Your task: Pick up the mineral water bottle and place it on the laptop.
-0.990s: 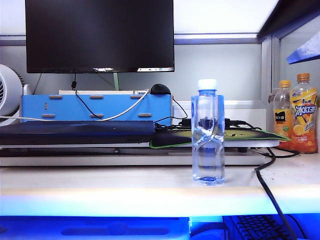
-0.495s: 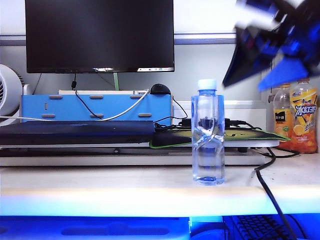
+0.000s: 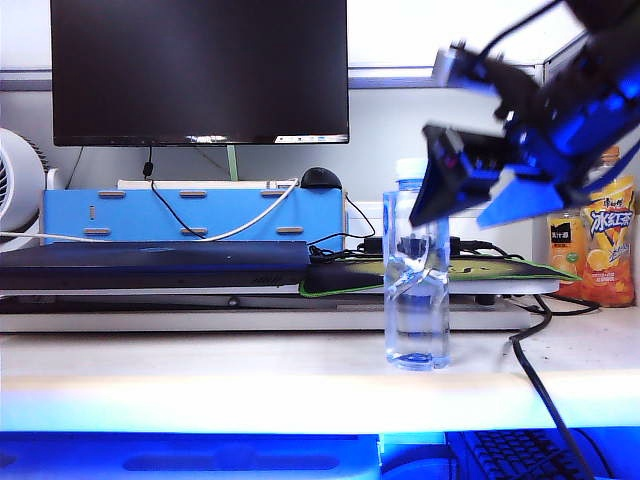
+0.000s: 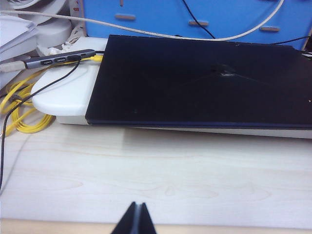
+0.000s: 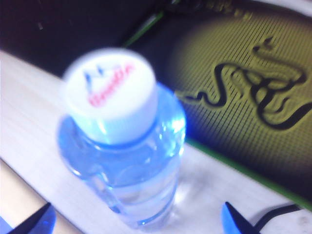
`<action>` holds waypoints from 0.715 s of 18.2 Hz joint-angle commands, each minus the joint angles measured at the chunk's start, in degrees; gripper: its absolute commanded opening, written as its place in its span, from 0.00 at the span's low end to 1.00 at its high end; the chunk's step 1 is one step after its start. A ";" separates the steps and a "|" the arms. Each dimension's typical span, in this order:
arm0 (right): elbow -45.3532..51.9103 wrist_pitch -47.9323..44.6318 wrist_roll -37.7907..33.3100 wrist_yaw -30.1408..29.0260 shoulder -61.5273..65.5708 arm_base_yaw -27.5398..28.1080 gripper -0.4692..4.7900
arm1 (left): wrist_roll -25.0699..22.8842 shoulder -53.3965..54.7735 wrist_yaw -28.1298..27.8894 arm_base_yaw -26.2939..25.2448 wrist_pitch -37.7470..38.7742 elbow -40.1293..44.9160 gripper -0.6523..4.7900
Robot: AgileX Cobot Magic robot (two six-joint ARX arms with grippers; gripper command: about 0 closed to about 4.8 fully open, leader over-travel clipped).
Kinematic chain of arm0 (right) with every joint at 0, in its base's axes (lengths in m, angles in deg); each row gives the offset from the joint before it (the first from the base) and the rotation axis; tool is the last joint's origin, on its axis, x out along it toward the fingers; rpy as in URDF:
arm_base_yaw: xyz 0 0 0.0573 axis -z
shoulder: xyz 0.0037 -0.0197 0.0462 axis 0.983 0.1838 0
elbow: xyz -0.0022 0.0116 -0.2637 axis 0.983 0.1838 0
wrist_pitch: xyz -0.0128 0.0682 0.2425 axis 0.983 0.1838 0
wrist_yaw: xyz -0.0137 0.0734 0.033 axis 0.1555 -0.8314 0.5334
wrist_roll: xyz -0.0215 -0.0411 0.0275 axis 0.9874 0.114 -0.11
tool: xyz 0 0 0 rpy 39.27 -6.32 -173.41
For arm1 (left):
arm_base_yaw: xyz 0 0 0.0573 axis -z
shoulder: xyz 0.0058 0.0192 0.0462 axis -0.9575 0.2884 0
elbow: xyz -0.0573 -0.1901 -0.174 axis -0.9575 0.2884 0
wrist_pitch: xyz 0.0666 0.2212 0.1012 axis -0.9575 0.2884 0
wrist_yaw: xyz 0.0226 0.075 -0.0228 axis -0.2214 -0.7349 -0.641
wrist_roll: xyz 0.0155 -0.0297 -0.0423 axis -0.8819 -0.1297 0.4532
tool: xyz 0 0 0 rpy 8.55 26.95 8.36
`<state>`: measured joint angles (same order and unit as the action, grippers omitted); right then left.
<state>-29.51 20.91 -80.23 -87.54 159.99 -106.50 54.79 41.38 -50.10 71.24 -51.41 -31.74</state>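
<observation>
One clear, bluish plastic mineral water bottle (image 3: 416, 270) with a white cap and twisted body is seen upright on the pale wooden counter (image 3: 250, 375), in front of one green-edged mouse pad (image 3: 500, 272). One closed dark laptop (image 3: 150, 264) lies left; two orange drink bottles (image 3: 608, 225) stand right. The right pincer (image 3: 470, 205) is spread wide beside the cap, holding nothing. The left pincer (image 4: 137, 220) is closed, empty, low over the counter.

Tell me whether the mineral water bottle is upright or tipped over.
Upright. The mineral water bottle stands on its base on the table, white cap on top, untouched by the open right gripper beside its neck.
</observation>
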 commanded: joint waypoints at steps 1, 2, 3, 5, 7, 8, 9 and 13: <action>-0.50 -3.93 0.11 -1.77 1.75 -0.04 1.00 | -0.09 -0.11 0.15 -0.02 0.11 0.00 0.12; -0.50 -4.90 0.11 -1.84 2.36 -0.04 1.00 | -0.09 -0.11 0.17 -0.02 0.11 0.00 0.12; -0.55 -5.77 0.15 -2.64 2.69 -0.04 1.00 | -0.07 -0.11 0.17 -0.02 0.11 0.00 0.12; -1.36 -6.19 0.33 -4.11 3.80 -0.04 1.00 | -0.09 -0.11 0.17 -0.02 0.09 0.00 0.12; -2.73 -6.14 0.31 -4.24 5.57 -0.09 1.00 | -0.07 -0.11 0.20 -0.02 0.11 0.00 0.12; -3.56 -6.12 0.31 -4.35 6.69 -0.09 1.00 | -0.07 -0.11 0.17 -0.02 0.09 0.00 0.12; -4.46 -6.05 0.31 -4.57 7.76 -0.09 1.00 | -0.09 -0.11 0.17 -0.02 0.09 0.00 0.12; -6.49 -6.01 0.28 -5.18 11.91 -0.09 1.00 | -0.07 -0.11 0.17 -0.02 0.09 0.00 0.12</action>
<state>-35.52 15.70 -80.12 -92.59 171.36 -106.52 54.79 41.40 -50.10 71.24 -51.41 -31.74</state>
